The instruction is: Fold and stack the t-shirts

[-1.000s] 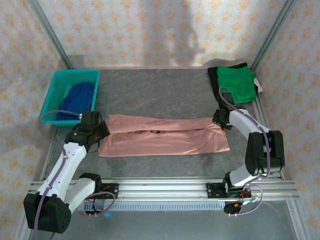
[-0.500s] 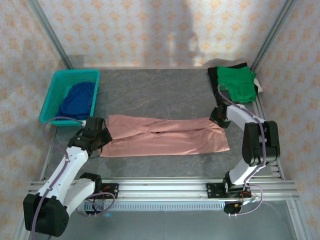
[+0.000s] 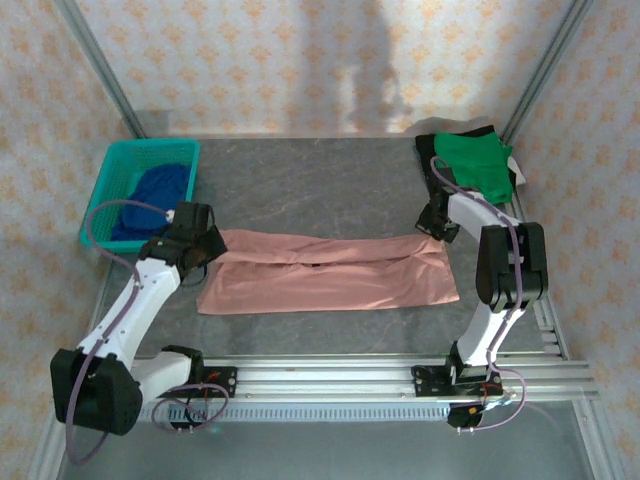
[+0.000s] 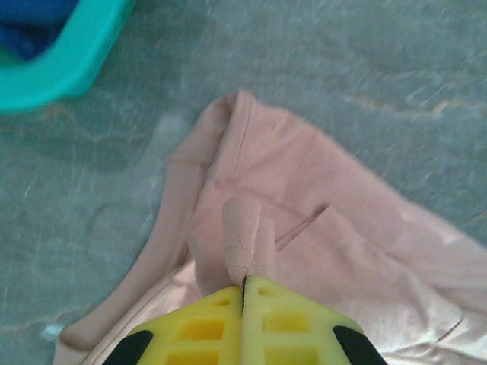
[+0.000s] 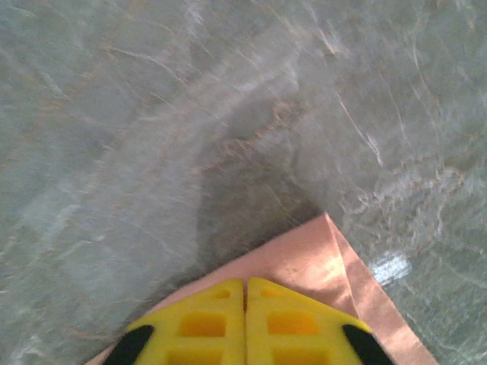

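The left gripper (image 3: 212,246) is clamping on the dusty-pink t-shirt (image 3: 330,275); in the left wrist view its yellow fingers (image 4: 293,319) are pressing together at the left gripper (image 4: 245,283), and a narrow fold of the dusty-pink t-shirt (image 4: 327,228) is standing up between the tips; beyond and to both sides of those fingers the cloth is spreading in loose folds over the grey table (image 4: 342,76); further ahead and to their left a corner of the teal basket (image 4: 46,76) is showing, with the dark blue t-shirt (image 4: 30,23) bunched inside it.

The right gripper (image 3: 437,222) is sitting at the opposite end of the shirt; in the right wrist view its fingers (image 5: 297,319) are lying flat against each other at the right gripper (image 5: 245,285), and a corner of the dusty-pink t-shirt (image 5: 304,262) is poking out just ahead and to the right of the tips; whether any cloth is caught between them cannot be told; ahead of them the table (image 5: 152,114) is bare.

From above, the pink shirt is stretching as a long band between the two pairs of fingers; the dark blue t-shirt (image 3: 155,195) is lying in the teal basket (image 3: 105,190), beyond the left fingers; the green t-shirt (image 3: 472,165) is resting folded beyond the right fingers.
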You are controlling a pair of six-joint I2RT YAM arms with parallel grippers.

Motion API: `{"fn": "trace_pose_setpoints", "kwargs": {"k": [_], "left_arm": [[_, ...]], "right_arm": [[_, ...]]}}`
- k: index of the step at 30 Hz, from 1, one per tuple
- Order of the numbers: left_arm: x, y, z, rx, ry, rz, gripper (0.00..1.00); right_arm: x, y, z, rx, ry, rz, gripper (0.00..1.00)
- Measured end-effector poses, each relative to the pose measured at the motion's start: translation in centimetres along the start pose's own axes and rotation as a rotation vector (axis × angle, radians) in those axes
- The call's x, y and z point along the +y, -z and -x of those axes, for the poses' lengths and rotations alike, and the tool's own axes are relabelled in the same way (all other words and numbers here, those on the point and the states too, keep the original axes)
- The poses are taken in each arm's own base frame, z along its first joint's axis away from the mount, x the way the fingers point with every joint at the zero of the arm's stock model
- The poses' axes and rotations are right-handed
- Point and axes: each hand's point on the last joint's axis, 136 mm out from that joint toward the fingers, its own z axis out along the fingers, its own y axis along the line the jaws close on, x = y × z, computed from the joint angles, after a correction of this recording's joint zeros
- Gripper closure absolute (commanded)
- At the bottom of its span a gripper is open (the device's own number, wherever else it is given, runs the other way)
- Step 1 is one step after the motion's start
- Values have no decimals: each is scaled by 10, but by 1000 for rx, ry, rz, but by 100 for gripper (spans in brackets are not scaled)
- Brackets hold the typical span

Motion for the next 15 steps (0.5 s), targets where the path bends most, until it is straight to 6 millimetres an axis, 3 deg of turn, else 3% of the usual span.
{"fn": "trace_pose_setpoints", "kwargs": {"k": [5,9,11,15], "left_arm": [[-38,-4,54,-40,-47,-20,100],[-59,-9,98,-86,-69,-29,100],[-59,-12,108,-99,-74,-25,100],[-49,-17,110,-95,-80,-6,100]], "right_arm": [[25,18,36,-64,35,48,100],[43,17,60,-114,73,81,100],[44,11,58,-123,83,95,100],[33,-8,37,-112,89,103,100]]}}
